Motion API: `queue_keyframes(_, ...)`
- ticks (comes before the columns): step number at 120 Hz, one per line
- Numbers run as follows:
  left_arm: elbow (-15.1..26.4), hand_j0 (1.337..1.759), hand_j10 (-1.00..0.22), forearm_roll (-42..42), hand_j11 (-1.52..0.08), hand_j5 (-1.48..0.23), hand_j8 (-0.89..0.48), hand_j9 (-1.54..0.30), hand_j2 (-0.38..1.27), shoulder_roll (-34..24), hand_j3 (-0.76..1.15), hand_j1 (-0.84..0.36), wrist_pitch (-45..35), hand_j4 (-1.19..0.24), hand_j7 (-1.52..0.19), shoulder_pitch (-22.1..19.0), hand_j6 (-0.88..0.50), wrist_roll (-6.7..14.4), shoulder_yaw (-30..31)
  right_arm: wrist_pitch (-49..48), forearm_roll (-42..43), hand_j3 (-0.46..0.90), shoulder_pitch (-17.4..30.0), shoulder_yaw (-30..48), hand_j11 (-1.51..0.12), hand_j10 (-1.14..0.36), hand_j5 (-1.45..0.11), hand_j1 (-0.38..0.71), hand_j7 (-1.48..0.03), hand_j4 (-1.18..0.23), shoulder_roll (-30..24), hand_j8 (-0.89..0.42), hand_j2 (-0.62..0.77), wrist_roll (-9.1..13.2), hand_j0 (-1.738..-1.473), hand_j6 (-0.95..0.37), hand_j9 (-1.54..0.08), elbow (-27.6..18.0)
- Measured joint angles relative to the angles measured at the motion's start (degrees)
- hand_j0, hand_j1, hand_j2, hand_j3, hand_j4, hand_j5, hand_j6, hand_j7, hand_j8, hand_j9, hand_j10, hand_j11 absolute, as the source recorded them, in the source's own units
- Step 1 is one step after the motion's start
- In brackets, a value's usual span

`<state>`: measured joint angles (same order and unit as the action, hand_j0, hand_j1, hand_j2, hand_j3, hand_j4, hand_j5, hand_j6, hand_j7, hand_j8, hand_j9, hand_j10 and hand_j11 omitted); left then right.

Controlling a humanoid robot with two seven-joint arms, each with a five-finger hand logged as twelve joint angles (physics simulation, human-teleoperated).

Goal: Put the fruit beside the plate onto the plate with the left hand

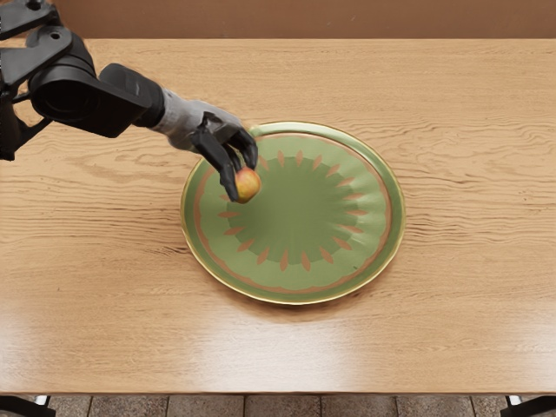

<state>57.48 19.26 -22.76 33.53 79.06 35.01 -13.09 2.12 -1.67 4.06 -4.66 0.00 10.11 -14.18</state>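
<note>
Floor of grey tiles (pixel 261 407) shows as a thin strip nearest the viewer, well nearer than the robot hand (pixel 217 143). Past it begins the light-brown wooden bench (pixel 104 304), its grain running from side to side.

Farther in lies the round green plate with a gold rim and a ring of reddish-brown petal marks (pixel 304 226). It lies flat on the bench, and most of it is to the right of the robot hand and nearer than it.

This is the left robot hand, dark-fingered with a grey wrist. It reaches in from the upper left over the plate's left part, palm turned downward. Its fingers (pixel 228 174) are curled inward and pinch a small round yellow-and-red fruit (pixel 248 184) at their tips. The fruit is thus at the hand's nearer, right-hand end, inside the plate's rim and over the patterned band on the plate's left side. Whether the fruit touches the plate's surface or hangs just above it cannot be told. The fruit is nearly a ball, so no long axis shows, and no stem is clear enough to say which way it points.

Behind the hand, the bulky black arm (pixel 87 91) slants away to the left edge. Farthest back, a plain brown wall (pixel 304 17) runs along the bench's far edge.
</note>
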Motion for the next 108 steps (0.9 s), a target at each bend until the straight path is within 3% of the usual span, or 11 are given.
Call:
queue_keyframes(31,-4.21,1.654,-0.81,0.83,-1.07,-1.11,-0.48,-1.07,0.92,0.00,0.00,-0.49,0.34,-0.78,-1.09,-5.25,-0.45,0.00,0.29,-0.01,0.00,0.00,-0.02,0.00,-0.05,-0.04,-0.05,-0.30,-0.05,-0.04,0.00,-0.04,-0.01,0.13,-1.658,-0.04,-0.05,-0.05)
queue_keyframes(46,-5.12,1.654,-0.80,1.74,-1.06,-1.10,-0.51,-1.06,0.86,0.00,0.00,-0.47,0.38,-0.77,-1.06,-6.02,-0.47,-0.01,0.32,-0.02,0.03,0.00,-0.02,0.00,-0.05,-0.04,-0.05,-0.30,-0.05,-0.04,0.00,-0.04,-0.01,0.11,-1.658,-0.04,-0.05,-0.44)
queue_keyframes(58,-5.43,1.656,-0.60,2.00,-0.79,-0.82,-0.42,-0.79,0.55,-0.25,0.00,-0.29,-0.28,-0.58,-0.79,-5.76,-0.40,-0.01,0.26,-0.02,0.05,0.00,-0.02,0.00,-0.05,-0.04,-0.05,-0.30,-0.05,-0.04,0.00,-0.04,-0.01,0.10,-1.658,-0.04,-0.05,-0.75)
queue_keyframes(71,-5.56,1.657,-0.45,1.85,-0.60,-0.61,-0.35,-0.60,0.34,-0.44,0.00,-0.15,-0.52,-0.44,-0.60,-5.32,-0.34,-0.01,0.08,-0.02,0.05,0.00,-0.02,0.00,-0.05,-0.04,-0.05,-0.30,-0.05,-0.04,0.00,-0.04,-0.01,0.09,-1.658,-0.04,-0.05,-0.87)
queue_keyframes(96,-5.38,1.658,-0.32,1.49,-0.42,-0.43,-0.28,-0.42,0.16,-0.90,0.00,-0.02,-0.33,-0.32,-0.42,-5.55,-0.28,-0.01,-0.75,-0.02,0.05,0.00,-0.02,0.00,-0.05,-0.04,-0.05,-0.30,-0.05,-0.04,0.00,-0.04,-0.01,0.10,-1.658,-0.04,-0.05,-0.94)
queue_keyframes(108,-2.32,1.658,-0.29,0.22,-0.38,-0.39,-0.27,-0.38,0.11,-8.53,0.00,0.01,0.79,-0.29,-0.38,-5.86,-0.27,-0.01,-4.00,-0.02,0.04,0.00,-0.02,0.00,-0.05,-0.04,-0.05,-0.30,-0.05,-0.04,0.00,-0.04,-0.01,0.09,-1.658,-0.04,-0.05,-1.04)
